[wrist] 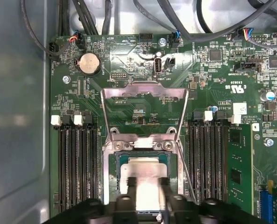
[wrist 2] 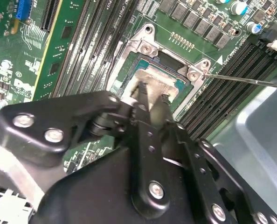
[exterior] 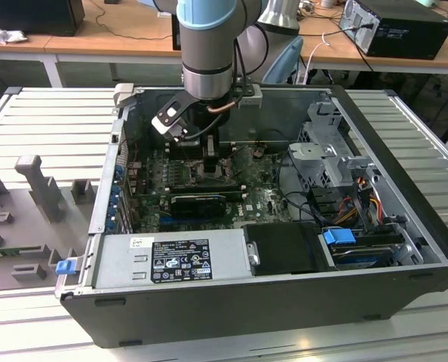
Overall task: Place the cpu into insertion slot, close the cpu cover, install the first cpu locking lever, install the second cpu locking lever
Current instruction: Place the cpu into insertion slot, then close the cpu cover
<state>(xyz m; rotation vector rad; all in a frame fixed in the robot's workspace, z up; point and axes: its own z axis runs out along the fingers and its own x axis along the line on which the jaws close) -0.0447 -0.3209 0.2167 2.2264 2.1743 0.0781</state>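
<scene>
Touching the cpu top in the insertion slot with gripper narrowly parted, clasping nothing; cpu cover raised.

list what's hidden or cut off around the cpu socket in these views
- Pale silver square cpu: the edge nearest the black gripper, first wrist view, covered by that gripper.
- Dark square insertion slot with grey metal rim: its contacts, both wrist views, covered by the cpu.
- Thin steel lever rod: its far end, second wrist view, cut off by the picture's edge.
</scene>
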